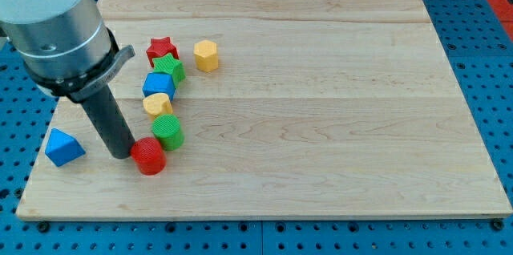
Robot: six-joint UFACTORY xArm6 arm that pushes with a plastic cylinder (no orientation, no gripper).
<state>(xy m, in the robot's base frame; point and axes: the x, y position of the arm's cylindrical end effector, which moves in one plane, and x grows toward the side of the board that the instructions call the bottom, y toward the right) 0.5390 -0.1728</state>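
Observation:
My tip (122, 154) rests on the wooden board (321, 111) at the view's lower left, touching or almost touching the left side of the red cylinder (148, 156). Just above and right of that sits a green cylinder (168, 131). Above it a column runs upward: a small yellow block (157, 104), a blue block (159, 85), a green star (169, 67) and a red star (162, 49). A yellow hexagonal block (206, 54) stands to the right of the red star. A blue triangular block (63, 147) lies left of my tip, near the board's left edge.
The board lies on a blue perforated table (481, 14). The arm's grey body (56, 22) hangs over the upper left corner and hides part of the board there.

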